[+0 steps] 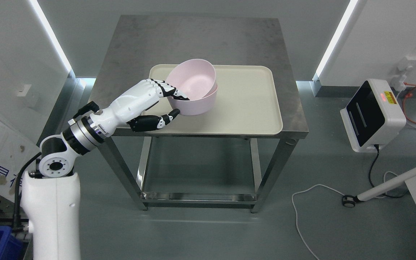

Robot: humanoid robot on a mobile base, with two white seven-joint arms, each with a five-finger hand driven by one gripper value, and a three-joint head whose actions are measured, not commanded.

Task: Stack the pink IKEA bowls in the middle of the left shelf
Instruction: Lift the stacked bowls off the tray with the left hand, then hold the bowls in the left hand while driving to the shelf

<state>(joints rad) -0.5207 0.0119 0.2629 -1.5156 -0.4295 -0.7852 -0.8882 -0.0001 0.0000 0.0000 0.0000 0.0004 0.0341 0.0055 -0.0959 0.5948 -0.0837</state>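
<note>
The left arm rose from the near left, its left hand reaching over the bench. Its fingers curled over the rim of the upper pink bowl, thumb under the lower pink bowl. Both sat nested, the upper one tilted, on the left part of a cream tray.

The right half of the tray is bare, and so is the surface behind it; the stacked bowls block part of the tray's back edge.
</note>
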